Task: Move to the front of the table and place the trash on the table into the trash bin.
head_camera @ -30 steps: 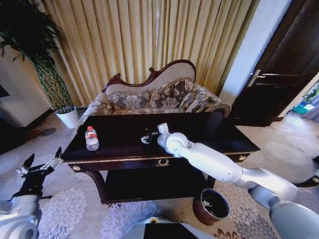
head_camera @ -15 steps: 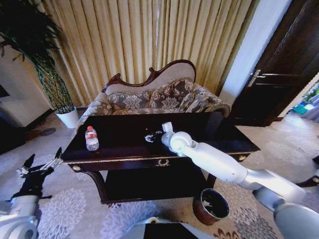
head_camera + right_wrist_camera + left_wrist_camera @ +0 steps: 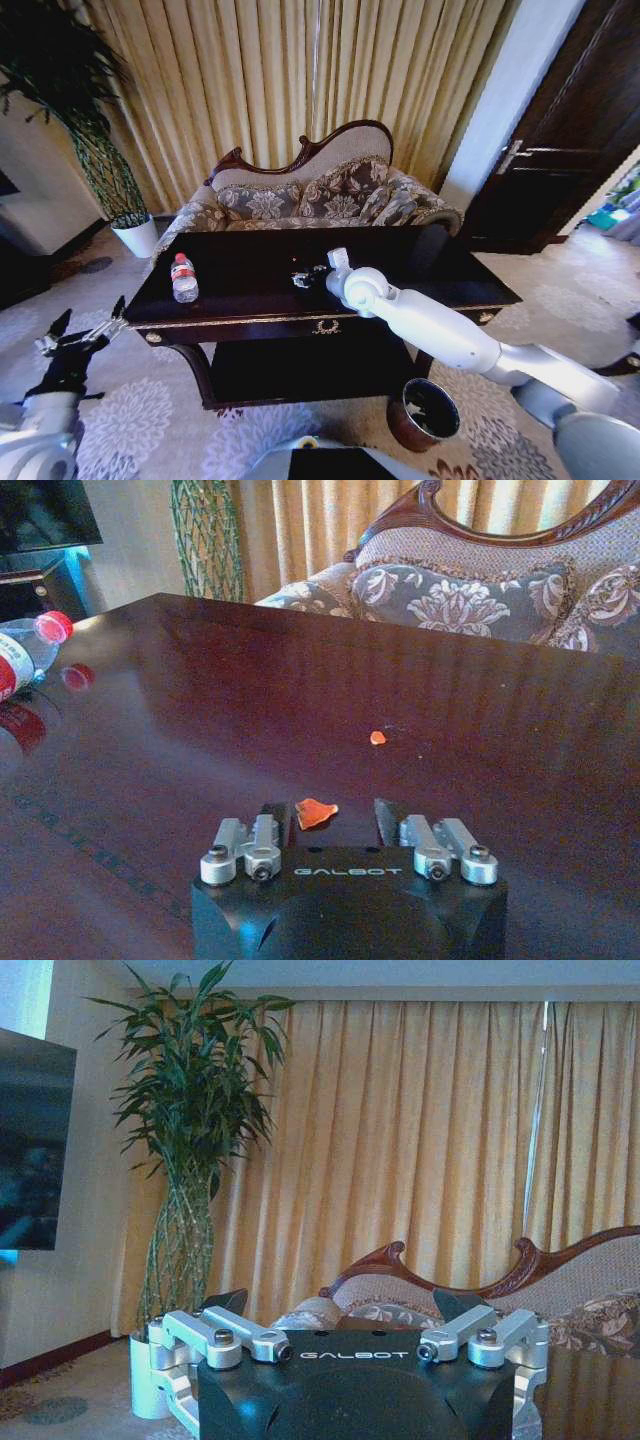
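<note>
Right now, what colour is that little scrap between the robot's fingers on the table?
Orange. The scrap shows best in the right wrist view, between the right gripper fingers.

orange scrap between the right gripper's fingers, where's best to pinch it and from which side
Probably from the side at a low slant, pinching the orange scrap across its narrow width. It lies flat and thin on the table, so it offers only thin edges to grab. The right gripper already straddles it with fingers open; a smaller orange bit lies farther on.
</note>
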Robot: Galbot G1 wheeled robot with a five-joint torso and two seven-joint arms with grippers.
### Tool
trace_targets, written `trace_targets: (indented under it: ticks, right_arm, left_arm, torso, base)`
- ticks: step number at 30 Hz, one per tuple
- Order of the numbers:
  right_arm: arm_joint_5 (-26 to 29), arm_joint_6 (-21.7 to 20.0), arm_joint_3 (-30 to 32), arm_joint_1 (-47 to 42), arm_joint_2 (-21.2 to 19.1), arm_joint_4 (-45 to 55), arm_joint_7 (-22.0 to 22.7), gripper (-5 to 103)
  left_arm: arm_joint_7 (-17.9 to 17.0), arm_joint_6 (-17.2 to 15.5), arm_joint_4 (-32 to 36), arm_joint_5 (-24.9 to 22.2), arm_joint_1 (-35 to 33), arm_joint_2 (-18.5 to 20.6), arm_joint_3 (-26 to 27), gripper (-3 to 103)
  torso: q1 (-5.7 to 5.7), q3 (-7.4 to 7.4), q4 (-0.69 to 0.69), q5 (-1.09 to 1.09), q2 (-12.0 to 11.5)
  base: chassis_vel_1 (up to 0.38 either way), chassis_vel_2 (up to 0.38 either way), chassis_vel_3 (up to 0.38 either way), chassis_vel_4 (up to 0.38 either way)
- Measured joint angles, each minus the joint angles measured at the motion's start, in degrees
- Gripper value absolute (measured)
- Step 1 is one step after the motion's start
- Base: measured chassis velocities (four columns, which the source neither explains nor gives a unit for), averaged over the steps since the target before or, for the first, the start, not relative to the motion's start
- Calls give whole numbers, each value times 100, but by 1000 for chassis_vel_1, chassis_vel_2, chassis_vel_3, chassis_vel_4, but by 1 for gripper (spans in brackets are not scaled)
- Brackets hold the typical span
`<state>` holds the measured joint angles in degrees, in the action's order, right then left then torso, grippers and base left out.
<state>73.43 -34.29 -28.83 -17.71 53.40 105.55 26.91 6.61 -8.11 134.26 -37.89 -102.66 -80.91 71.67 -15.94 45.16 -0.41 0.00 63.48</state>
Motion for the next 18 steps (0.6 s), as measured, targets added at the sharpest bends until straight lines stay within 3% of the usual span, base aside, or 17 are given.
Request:
trace_targets:
  ticks: [18]
  right_arm:
    - [-129, 26, 9, -83, -104, 72, -8, 46]
  left_arm:
    - [23, 10, 36, 0, -21, 15, -4, 100]
  torso:
    - [0, 0, 0, 0, 0]
  base:
    - [0, 0, 0, 0]
